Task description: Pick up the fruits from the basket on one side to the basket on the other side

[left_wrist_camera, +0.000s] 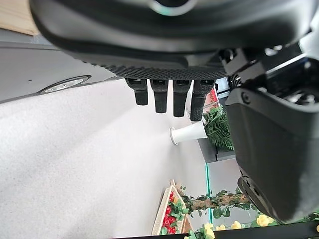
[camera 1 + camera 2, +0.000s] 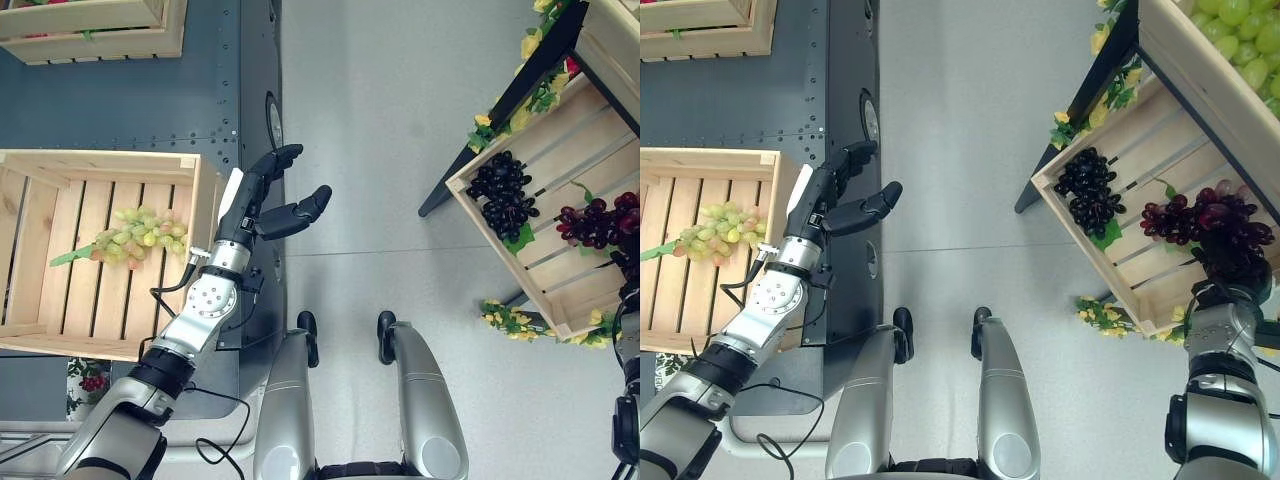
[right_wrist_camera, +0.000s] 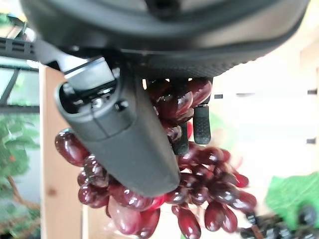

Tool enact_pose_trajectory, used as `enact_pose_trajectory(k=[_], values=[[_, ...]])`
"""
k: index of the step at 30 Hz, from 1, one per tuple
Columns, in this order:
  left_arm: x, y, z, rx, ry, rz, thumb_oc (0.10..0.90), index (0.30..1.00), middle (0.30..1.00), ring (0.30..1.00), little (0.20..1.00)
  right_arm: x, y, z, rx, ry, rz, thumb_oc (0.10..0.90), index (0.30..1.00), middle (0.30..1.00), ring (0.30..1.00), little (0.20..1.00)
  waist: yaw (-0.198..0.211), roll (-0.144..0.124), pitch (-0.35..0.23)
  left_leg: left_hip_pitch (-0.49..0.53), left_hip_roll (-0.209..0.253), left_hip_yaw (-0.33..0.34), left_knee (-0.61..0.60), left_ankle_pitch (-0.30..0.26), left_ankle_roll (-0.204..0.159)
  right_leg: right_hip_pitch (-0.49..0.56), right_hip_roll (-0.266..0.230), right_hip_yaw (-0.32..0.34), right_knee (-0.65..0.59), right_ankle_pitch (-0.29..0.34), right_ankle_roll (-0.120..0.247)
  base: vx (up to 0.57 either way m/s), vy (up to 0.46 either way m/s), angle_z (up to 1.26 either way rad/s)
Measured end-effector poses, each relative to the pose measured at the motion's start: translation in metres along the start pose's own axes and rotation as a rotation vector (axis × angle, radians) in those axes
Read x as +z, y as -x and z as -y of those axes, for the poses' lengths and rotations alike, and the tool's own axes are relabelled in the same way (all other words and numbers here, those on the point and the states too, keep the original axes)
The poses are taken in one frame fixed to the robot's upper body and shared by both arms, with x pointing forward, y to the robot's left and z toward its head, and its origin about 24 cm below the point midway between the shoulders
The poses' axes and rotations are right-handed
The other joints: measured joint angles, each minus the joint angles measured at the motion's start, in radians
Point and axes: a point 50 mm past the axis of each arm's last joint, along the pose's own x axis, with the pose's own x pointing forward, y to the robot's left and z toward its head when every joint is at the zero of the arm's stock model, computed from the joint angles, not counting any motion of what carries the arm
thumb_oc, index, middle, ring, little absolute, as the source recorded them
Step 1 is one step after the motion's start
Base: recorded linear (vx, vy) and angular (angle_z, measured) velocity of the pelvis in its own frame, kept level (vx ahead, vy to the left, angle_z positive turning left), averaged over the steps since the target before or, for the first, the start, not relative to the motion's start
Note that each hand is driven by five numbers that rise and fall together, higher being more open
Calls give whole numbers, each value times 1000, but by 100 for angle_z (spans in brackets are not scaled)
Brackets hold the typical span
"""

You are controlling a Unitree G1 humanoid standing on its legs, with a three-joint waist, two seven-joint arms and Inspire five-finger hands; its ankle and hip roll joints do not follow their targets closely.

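Observation:
A bunch of red grapes [image 2: 1200, 215] lies in the slanted wooden crate [image 2: 1090, 260] on my right, beside a bunch of black grapes [image 2: 1088, 190]. My right hand [image 2: 1232, 265] rests on the red bunch's near end. In the right wrist view its thumb [image 3: 119, 134] and fingers are curled round the red grapes [image 3: 209, 174]. On my left, a flat wooden crate [image 2: 100, 160] holds a bunch of green grapes [image 2: 135, 235]. My left hand [image 2: 265, 195] hovers open over the floor just past that crate's right edge, its fingers [image 1: 164, 94] straight and holding nothing.
A second wooden crate [image 2: 100, 40] sits at the far left on the dark platform [image 2: 150, 100]. Above the right crate another crate [image 2: 1230, 30] holds green grapes. Yellow flowers [image 2: 510, 320] trim the right stand. Grey floor lies between the two sides.

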Motion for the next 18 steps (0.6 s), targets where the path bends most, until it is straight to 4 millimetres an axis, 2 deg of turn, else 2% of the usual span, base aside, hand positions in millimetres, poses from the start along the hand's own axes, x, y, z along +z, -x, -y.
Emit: enact_pose_trajectory(k=[1,9,18], values=[[0,0,-2,-3,-7,0,800,900,900,900,900,-2,0,-1,8,33,-9,800,900,900,900,900,0,-1,0,-4,0,-3,3,0,1,-1,0,-3,0,0,0,-19,-48,3],[2,0,-4,-35,-24,3,800,900,900,900,900,-10,-1,-11,77,177,-126,800,900,900,900,900,2,-11,3,-17,1,-14,10,-1,3,-5,1,-14,0,0,0,-24,-50,3],[7,-5,-3,-69,-27,23,800,900,900,900,900,-13,-1,-17,102,209,-163,800,900,900,900,900,26,-28,3,-19,5,-16,18,-2,4,1,3,-18,-3,2,2,-4,-9,0]])
